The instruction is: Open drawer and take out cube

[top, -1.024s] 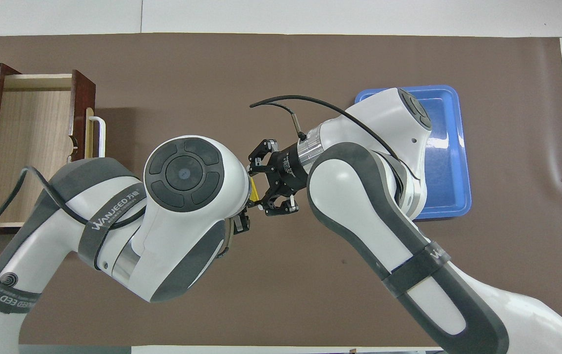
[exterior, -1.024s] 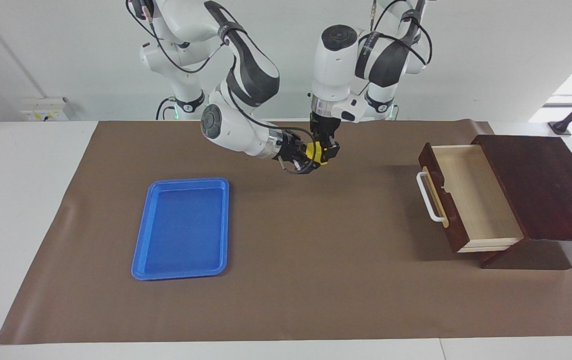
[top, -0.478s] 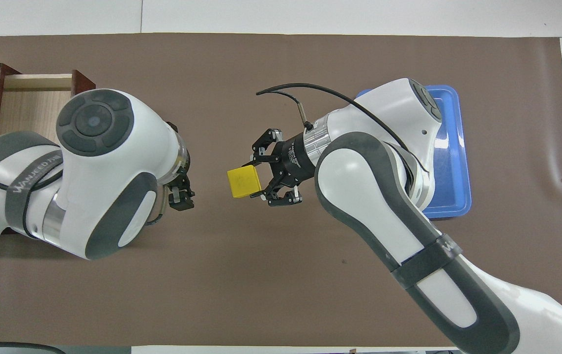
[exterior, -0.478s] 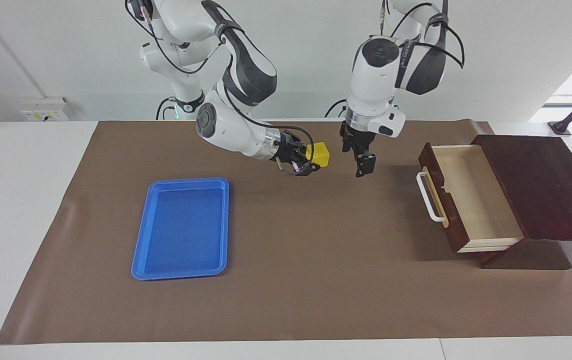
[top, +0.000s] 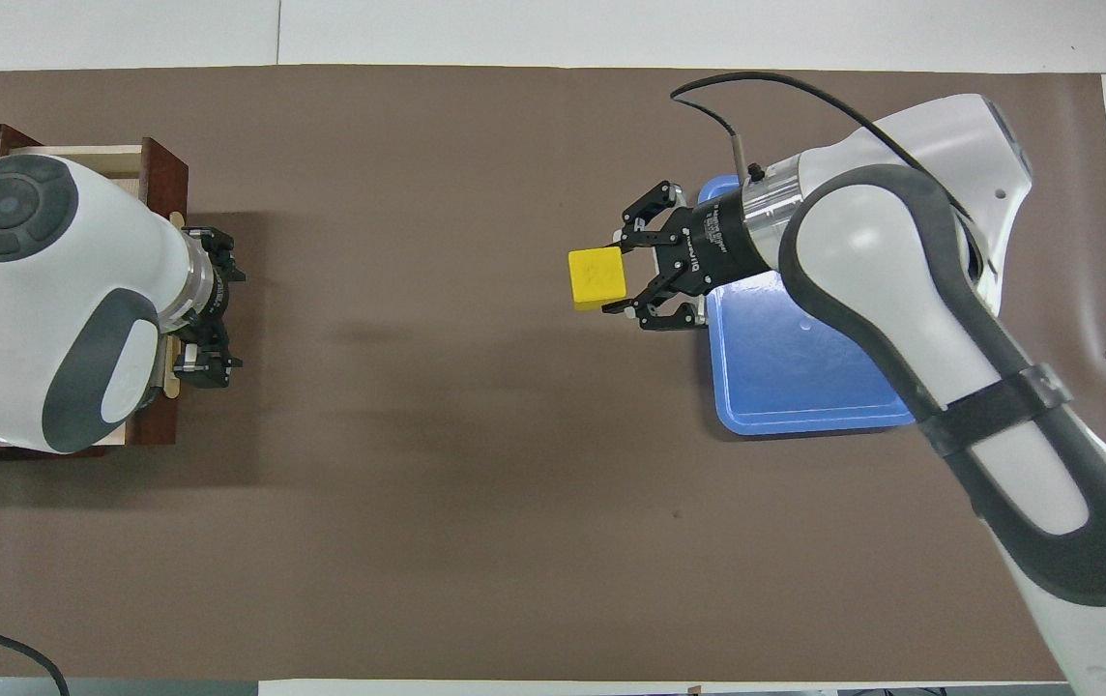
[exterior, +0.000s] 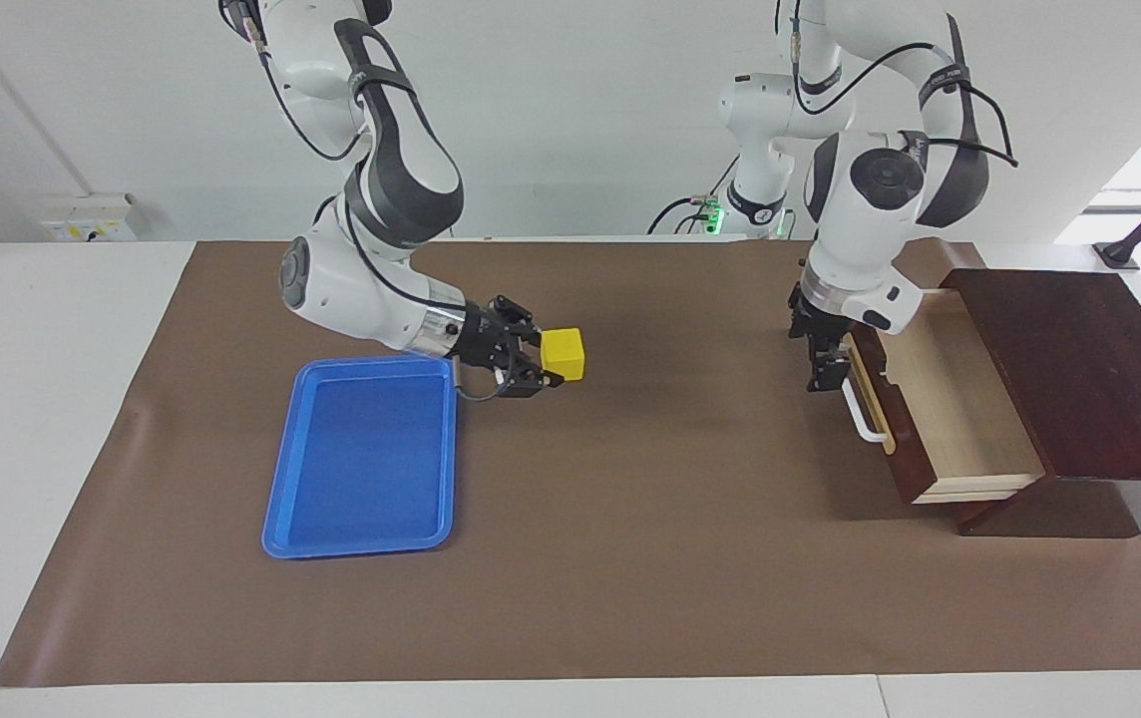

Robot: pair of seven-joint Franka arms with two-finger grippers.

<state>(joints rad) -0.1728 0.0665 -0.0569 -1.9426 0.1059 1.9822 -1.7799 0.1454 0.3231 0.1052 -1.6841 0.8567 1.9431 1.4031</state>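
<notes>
My right gripper [exterior: 546, 361] is shut on the yellow cube [exterior: 563, 354] and holds it in the air over the brown mat, beside the blue tray's corner; it also shows in the overhead view [top: 617, 275] with the cube [top: 596, 278]. The drawer [exterior: 940, 399] stands pulled out of the dark cabinet [exterior: 1079, 369], its pale inside empty. My left gripper [exterior: 823, 371] hangs open, fingers down, just in front of the drawer's white handle [exterior: 855, 404]. In the overhead view the left arm covers most of the drawer [top: 161, 184], and the left gripper [top: 208, 314] shows in front of it.
The blue tray [exterior: 361, 459] lies empty on the brown mat [exterior: 630, 558] toward the right arm's end; in the overhead view [top: 804, 377] my right arm covers part of it. The cabinet stands at the left arm's end of the table.
A second ago both grippers met at the cube over the mat's middle. The left gripper let go and moved to the drawer's front. The right gripper carried the cube toward the blue tray.
</notes>
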